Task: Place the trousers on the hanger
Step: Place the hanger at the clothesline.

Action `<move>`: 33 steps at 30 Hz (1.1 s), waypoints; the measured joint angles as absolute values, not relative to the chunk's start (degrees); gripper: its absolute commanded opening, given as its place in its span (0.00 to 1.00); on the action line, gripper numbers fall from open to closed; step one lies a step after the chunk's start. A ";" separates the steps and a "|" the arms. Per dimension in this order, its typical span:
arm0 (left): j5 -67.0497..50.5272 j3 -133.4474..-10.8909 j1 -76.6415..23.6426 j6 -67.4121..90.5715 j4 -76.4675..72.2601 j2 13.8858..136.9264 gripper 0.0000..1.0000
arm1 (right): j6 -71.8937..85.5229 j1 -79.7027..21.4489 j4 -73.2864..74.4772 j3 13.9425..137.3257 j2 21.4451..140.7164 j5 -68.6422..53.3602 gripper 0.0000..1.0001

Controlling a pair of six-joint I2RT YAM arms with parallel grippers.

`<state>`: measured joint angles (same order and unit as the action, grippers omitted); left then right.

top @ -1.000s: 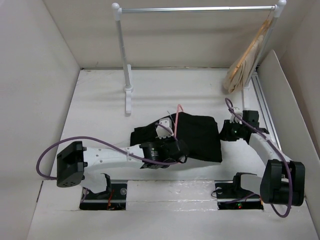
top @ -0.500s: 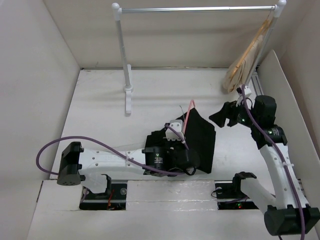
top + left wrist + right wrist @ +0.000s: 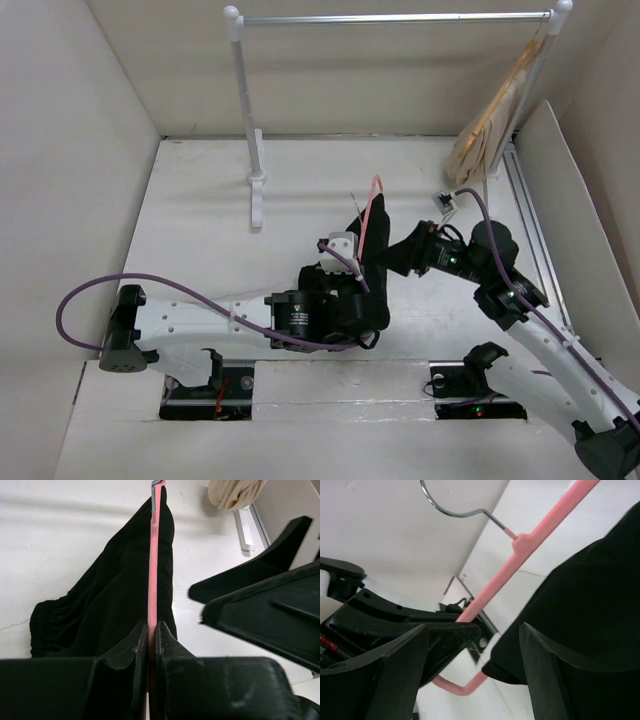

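Bunching near the middle of the white worktop (image 3: pixel 200 220), somewhat toward its near edge, the large black soft-fabric trousers (image 3: pixel 392 248) sit between the two arms. In the left wrist view the black cloth (image 3: pixel 115 605) falls on both sides of the thin pink plastic clothes hanger (image 3: pixel 154 555), and a gathered elastic cuff rests on the surface at the lower left. The hanger (image 3: pixel 368 222) stands on edge, its slim pink bar rising from the cloth with its wire hook pointing toward the far edge. From the right wrist, the pink arm (image 3: pixel 540 530) runs diagonally to a bent lower corner, the metal hook curls above it, and the trousers (image 3: pixel 590 595) fill the right side.

The left claw (image 3: pixel 151 627) is clenched on the pink bar, its two black fingers pressed against either side of it. From above, this claw (image 3: pixel 350 255) is over the middle of the cloth.

The right claw (image 3: pixel 472 630) is released, its fingers spread wide, with the hanger and the trousers seen between them. From above, it (image 3: pixel 400 255) reaches in from the right side, close against the cloth; whether it touches the fabric cannot be told.

At the far edge stands a white clothes rail with a metal bar (image 3: pixel 390 18). Beige cloth on a wooden-looking hanger hangs at its right end.
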<state>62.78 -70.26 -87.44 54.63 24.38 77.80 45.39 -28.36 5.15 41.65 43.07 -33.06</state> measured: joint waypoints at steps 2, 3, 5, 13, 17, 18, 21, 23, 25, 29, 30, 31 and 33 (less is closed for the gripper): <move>63.05 -70.26 -87.59 53.80 23.59 77.80 0.00 | 48.10 -30.79 2.02 40.62 44.03 -31.86 0.75; 63.13 -70.28 -87.70 53.34 23.09 77.80 0.00 | 49.08 -31.90 0.78 40.42 44.71 -31.22 0.73; 63.24 -70.28 -88.05 52.73 22.37 77.76 0.00 | 50.22 -33.71 -0.97 40.42 46.17 -29.85 0.69; 63.33 -70.28 -89.97 50.98 19.68 75.57 0.00 | 52.84 -35.97 -5.67 40.27 48.47 -26.06 0.54; 63.42 -70.67 -91.02 50.41 19.11 75.33 0.00 | 54.63 -36.53 -8.29 39.24 48.99 -25.39 0.31; 63.44 -70.67 -91.07 50.35 19.07 75.33 0.00 | 55.42 -36.93 -9.43 39.09 49.23 -25.08 0.27; 63.22 -70.67 -91.05 50.22 19.59 75.33 0.00 | 59.53 -37.78 -11.03 39.03 49.47 -24.36 0.11; 63.02 -70.67 -91.07 50.22 19.57 75.33 0.00 | 60.62 -38.04 -12.84 39.09 49.47 -23.92 0.01; 63.09 -71.13 -91.05 50.11 19.25 75.26 0.00 | 61.12 -38.30 -14.31 39.11 49.36 -23.29 0.00; 63.66 -72.31 -91.00 49.28 18.98 74.98 0.16 | 63.35 -38.33 -15.51 39.75 49.65 -22.17 0.00; 63.81 -72.38 -90.98 48.88 18.46 74.65 0.22 | 63.86 -38.15 -15.49 40.34 50.06 -22.04 0.00; 63.88 -72.40 -90.98 48.16 17.65 74.13 0.32 | 64.29 -38.02 -15.29 41.21 50.81 -22.06 0.00; 63.83 -72.49 -91.05 46.41 15.00 72.51 0.41 | 64.97 -37.39 -15.20 43.51 53.04 -22.00 0.00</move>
